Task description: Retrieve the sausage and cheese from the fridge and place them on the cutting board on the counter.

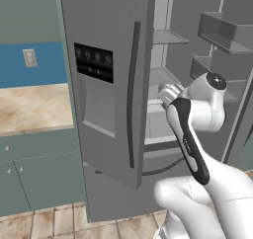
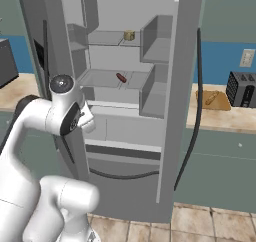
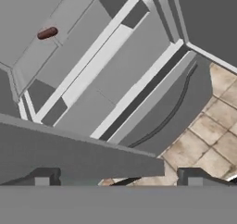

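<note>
Here the gripper [image 3: 118, 179] spreads wide, empty, aimed for reaching the small dark red-brown sausage [image 3: 46, 33], upper left, on the grey fridge [image 2: 190, 61] shelf

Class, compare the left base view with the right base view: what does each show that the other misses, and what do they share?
Left base view alone: a clear view of the black dispenser panel on the open left door, and a wall outlet above the counter.

Right base view alone: the sausage on the middle shelf, the cheese on the shelf above it, the cutting board carrying a pale stick-shaped item, and the toaster.

Both: the open fridge with grey shelves, the white arm, and the tiled floor.
</note>
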